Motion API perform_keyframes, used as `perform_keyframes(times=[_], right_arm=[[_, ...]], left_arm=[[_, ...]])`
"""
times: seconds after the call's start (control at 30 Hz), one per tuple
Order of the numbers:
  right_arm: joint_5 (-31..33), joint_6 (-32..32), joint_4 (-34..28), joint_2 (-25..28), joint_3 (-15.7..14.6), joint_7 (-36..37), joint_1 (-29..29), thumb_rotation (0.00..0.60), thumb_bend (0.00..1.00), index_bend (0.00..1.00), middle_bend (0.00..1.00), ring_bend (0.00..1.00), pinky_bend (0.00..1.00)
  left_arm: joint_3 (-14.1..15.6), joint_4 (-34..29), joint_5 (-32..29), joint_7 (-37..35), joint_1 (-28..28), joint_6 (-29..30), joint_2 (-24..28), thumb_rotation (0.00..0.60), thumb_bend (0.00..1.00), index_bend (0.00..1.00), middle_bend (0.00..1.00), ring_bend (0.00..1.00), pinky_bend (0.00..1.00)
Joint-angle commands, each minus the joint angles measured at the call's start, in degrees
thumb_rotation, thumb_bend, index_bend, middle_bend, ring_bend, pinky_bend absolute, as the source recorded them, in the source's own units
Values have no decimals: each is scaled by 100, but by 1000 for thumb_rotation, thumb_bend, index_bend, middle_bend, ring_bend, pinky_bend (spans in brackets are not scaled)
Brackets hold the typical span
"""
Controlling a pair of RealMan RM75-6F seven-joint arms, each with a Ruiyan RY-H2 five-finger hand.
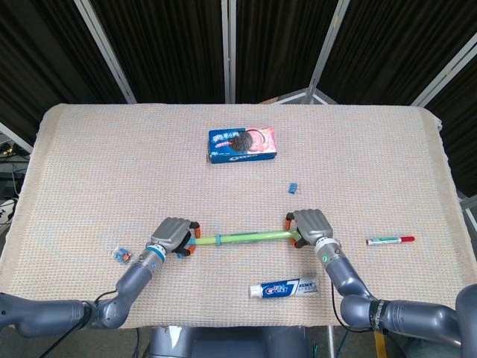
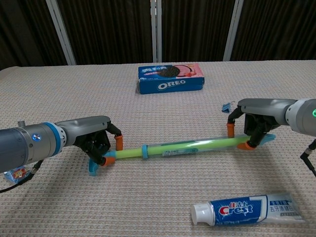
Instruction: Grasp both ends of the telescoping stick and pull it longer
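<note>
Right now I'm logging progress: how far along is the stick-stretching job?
Done: the left hand and the right hand each grip one end of the green telescoping stick. In hand: the pull apart. Left: most of the lengthening; the blue collar sits near the left end.

Stick [image 2: 173,148] lies between cookie box [image 2: 171,78] and toothpaste [image 2: 247,209].

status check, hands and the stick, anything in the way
Left hand grips one end, right hand grips the other. Telescoping stick held between them, low over the table. Toothpaste lies nearer, Oreo box farther; neither in the way.
</note>
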Motion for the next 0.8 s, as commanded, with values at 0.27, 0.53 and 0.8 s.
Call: perform_keyframes(times=[0.27,0.53,0.8], right_arm=[[-86,84,-71,127,24,31,-24,600,370,622,1000,1000,1000],[-117,232,-260,426,82,67,-87,600,371,625,1000,1000,1000],[-148,324,-376,634,138,165,-164,600,372,628,1000,1000,1000]], left_arm=[[9,-20,101,-16,39,152,140,600,475,669,817,815,997],[81,-75,321,-198,192,211,509,600,474,681,817,815,997],[177,-9,547,-523,405,186,825,600,475,684,817,815,997]])
